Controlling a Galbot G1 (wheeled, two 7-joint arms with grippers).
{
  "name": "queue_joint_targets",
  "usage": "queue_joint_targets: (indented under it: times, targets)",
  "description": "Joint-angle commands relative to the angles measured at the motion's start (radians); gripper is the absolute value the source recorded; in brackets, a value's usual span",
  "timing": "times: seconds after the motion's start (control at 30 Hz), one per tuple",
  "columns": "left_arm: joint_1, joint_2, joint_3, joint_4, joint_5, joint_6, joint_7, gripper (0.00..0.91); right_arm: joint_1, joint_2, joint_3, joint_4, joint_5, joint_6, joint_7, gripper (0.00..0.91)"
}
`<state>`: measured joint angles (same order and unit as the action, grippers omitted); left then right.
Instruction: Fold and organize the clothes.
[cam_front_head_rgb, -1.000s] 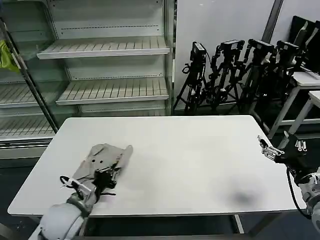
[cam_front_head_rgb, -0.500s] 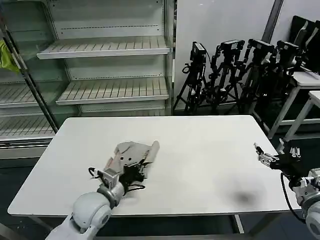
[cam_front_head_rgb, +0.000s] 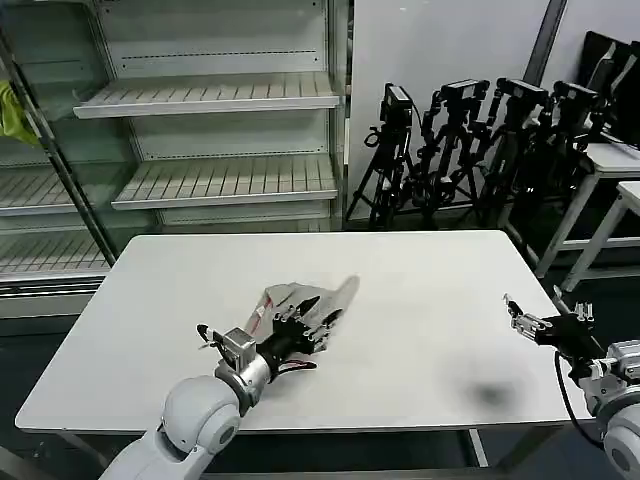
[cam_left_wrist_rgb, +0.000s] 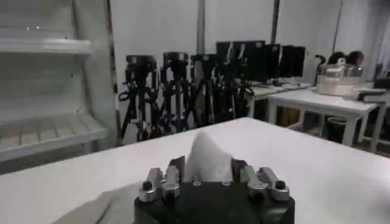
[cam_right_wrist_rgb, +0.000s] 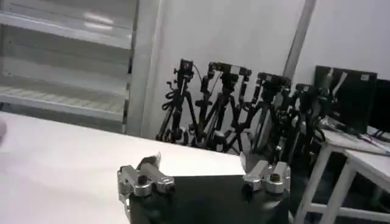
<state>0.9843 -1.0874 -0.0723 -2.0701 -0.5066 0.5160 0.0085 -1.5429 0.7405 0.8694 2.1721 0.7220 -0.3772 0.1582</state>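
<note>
My left arm reaches forward and inward over the near part of the table, its rounded grey elbow low at the front edge. My black left gripper (cam_front_head_rgb: 303, 333) is clamped on cloth. My right arm waits at the right edge, and my black right gripper (cam_front_head_rgb: 522, 317) has its fingers spread apart.

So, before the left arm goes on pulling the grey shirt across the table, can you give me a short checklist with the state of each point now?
1. Left tool shut on the light heather-grey T-shirt: ok, fabric bunches between its fingers.
2. Whole shirt resting on the white table: ok.
3. Shirt flat and ready to fold: not ok, crumpled.
4. Path toward the table centre free: ok.
5. Right tool away from the shirt, at the table's right edge: ok.
6. Right tool open: ok.
</note>
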Motion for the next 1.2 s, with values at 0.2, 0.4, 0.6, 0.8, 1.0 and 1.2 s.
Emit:
queue_joint_targets:
  times: [0.2, 0.4, 0.6, 0.8, 1.0, 1.2]
  targets:
    - [0.024, -0.003, -0.011, -0.072, 0.06, -0.035, 0.004, 0.907, 0.015, 0.005, -0.066, 0.008, 0.012, -0.002, 0.011, 0.907]
    - [0.107, 0.088, -0.193, -0.071, 0.245, -0.082, 0.034, 0.907, 0.078, 0.032, -0.278, 0.026, 0.065, 0.018, 0.058, 0.907]
    - [0.254, 0.158, -0.412, -0.115, 0.269, -0.088, 0.033, 0.907, 0.168, 0.071, -0.552, 0.063, 0.139, 0.03, 0.109, 0.907]
    - [0.423, 0.145, -0.543, -0.156, 0.28, -0.103, 0.034, 0.907, 0.189, 0.118, -0.674, 0.073, 0.157, 0.036, 0.141, 0.907]
    - [0.525, 0.115, -0.612, -0.193, 0.299, -0.125, 0.038, 0.907, 0.199, 0.132, -0.714, 0.06, 0.164, 0.037, 0.148, 0.907]
    - [0.572, 0.1, -0.655, -0.21, 0.308, -0.146, 0.037, 0.907, 0.246, 0.171, -0.769, 0.046, 0.17, 0.03, 0.163, 0.907]
